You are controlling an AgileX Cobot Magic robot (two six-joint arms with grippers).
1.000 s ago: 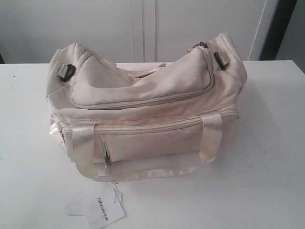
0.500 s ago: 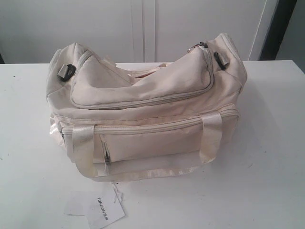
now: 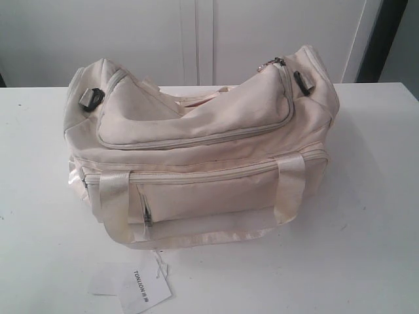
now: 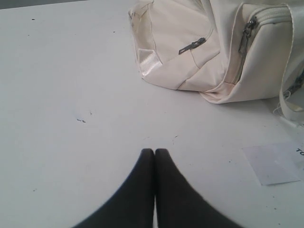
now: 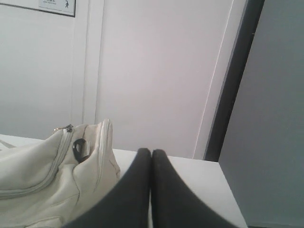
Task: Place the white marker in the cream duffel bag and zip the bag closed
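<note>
— How is the scene lit?
— Even, diffuse brightness is seen throughout. The white table point(image 3: 366, 196) is nearly washed out in the exterior view, and only a faint, soft shadow is cast beneath the cream duffel bag point(image 3: 196, 131).
— Any glare or blur?
— A sheen is caught on the straps point(image 3: 112, 196). The exterior view is rendered soft and grainy. The left gripper point(image 4: 155, 151) and the right gripper point(image 5: 151, 151) are shown dark and slightly out of focus.

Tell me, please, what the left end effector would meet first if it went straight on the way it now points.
Possibly the cream duffel bag: the shut left end effector looks roughly level. Depth is unclear; it could also pass the bag by.
</note>
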